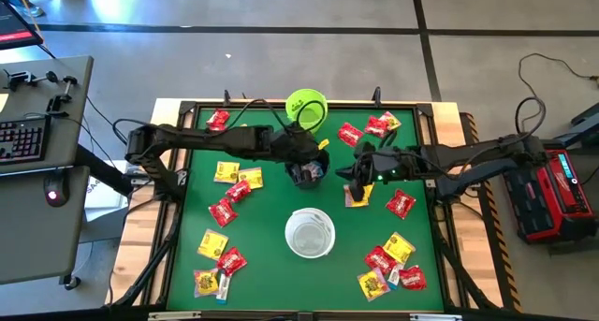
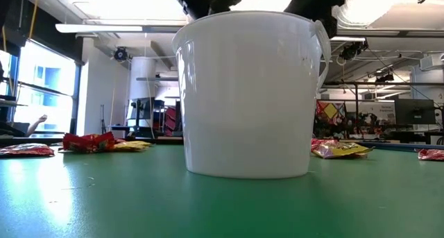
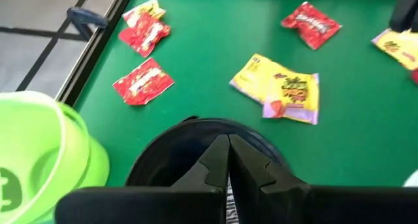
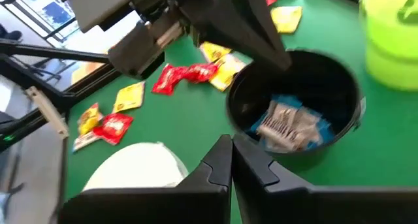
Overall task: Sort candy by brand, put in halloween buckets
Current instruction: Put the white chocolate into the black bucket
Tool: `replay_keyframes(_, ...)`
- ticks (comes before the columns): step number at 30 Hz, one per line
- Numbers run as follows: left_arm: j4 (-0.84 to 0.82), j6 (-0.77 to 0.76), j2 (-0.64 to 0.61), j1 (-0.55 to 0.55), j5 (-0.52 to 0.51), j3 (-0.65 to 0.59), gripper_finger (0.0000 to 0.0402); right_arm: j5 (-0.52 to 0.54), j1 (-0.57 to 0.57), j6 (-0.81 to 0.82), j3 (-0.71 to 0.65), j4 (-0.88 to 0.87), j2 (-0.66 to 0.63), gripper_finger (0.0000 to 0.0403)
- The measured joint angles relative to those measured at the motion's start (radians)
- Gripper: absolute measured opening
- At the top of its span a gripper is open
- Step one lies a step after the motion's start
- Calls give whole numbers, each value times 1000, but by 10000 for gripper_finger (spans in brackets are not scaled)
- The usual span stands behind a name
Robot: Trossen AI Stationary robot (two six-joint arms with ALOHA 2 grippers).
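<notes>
A: Where is the candy sitting, and why like that?

B: A few blue-and-white packets (image 4: 285,125) are lying at the bottom of the black bucket (image 4: 339,87), so that pail seems to be serving as the home for that brand. The left tool (image 3: 228,160) is hanging directly over that bucket's mouth with its fingers pressed together and nothing between them. I'm judging it is placed there for a drop into the pail.

A: And the right tool?

B: The right tool (image 4: 231,160) is hovering just beside the black bucket, on the side away from the left arm, also pressed together and carrying nothing. A yellow packet (image 1: 357,196) is lying just beside it on the worktop (image 1: 262,265), but its next target is probably in the group at the front right.

A: What about the other pails?

B: The lime green bucket (image 1: 306,109) is standing just beyond the left tool, near the far edge. The white bucket (image 1: 310,233) is standing nearer the front, apart from both tools, in the middle. Both look empty.

A: And the rest?

B: Red packets (image 3: 144,81) and yellow packets (image 3: 281,88) are lying scattered on either side of the tools, flat and mostly separate, so much sorting looks undone.
</notes>
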Motion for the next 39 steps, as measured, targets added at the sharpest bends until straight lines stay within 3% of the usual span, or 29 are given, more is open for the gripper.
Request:
replay_keyframes(12,79,-6,0,-40,21,-1,0,-1,194,312,0,-181,0,0)
replay_keyframes(21,63,1,0,-52,23,-4,0,-22,388,751,0,-363,0,0)
replay_keyframes(26,119,-30,0,-53,36,-78,0,-50,502,1044,0,-443,18,1)
replay_keyframes(34,181,-54,1,-68,47,-147,0,-186,640,1374,0,-446,120,52)
replay_keyframes(39,208,-58,0,-68,46,-146,0,-220,676,1441,0,-460,209,76)
